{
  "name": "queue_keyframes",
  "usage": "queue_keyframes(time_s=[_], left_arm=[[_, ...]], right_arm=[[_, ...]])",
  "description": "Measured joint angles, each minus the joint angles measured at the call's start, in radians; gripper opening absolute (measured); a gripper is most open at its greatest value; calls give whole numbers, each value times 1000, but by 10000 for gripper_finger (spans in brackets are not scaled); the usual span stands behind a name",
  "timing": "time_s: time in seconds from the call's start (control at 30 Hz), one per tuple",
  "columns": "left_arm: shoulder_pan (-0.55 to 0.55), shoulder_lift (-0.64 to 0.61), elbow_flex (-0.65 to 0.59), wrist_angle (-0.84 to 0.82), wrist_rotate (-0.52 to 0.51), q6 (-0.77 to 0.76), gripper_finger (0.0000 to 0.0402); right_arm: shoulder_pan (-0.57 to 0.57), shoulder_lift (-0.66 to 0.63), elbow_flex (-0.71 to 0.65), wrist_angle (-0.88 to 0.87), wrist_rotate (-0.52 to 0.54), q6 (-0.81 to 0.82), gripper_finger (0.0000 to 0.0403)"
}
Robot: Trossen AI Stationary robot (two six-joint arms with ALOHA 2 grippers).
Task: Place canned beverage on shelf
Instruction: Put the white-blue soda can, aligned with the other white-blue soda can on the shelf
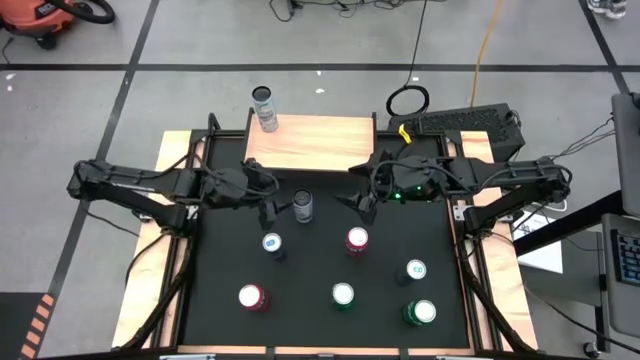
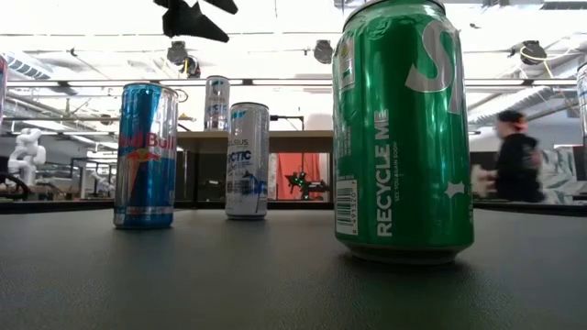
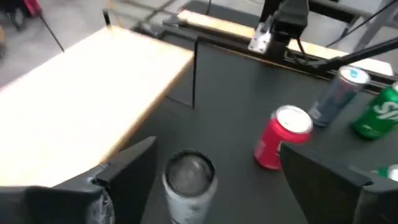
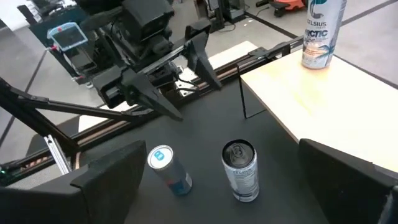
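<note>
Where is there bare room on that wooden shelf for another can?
The shelf holds only one white can, at its far left corner; the board from there to its right end is bare. The black mat below is crowded with cans.

From my seat, the shelf [image 1: 310, 142] runs along the far edge of the desk [image 1: 320, 300], with one can [image 1: 265, 107] standing on its far left corner. Just near of the shelf, a second can [image 1: 302, 206] stands on the desk between my two pincers: the left pincer [image 1: 272, 205] sits close on its left, the right pincer [image 1: 362, 203] farther off to its right. Nearer still, six more cans stand spread across the desk, well apart from each other.
</note>
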Motion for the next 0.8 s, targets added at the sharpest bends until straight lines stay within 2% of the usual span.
queue_keyframes(time_s=[0.1,0.27,0.4,0.57,0.7,0.8], left_arm=[[7,2,0,92,-11,16,345],[7,2,0,208,-15,72,345],[5,1,0,107,2,92,345],[36,2,-6,-97,28,-16,354],[54,2,-68,-27,59,-57,389],[59,2,-128,34,72,-23,395]], right_arm=[[0,0,0,-3,-12,-6,400],[0,-12,-1,-18,-108,-10,400],[0,-13,-1,-31,-199,-17,400],[0,-15,-1,-30,-234,9,400],[0,-14,-1,-30,-230,12,400],[0,-8,-1,-30,-206,12,400]])
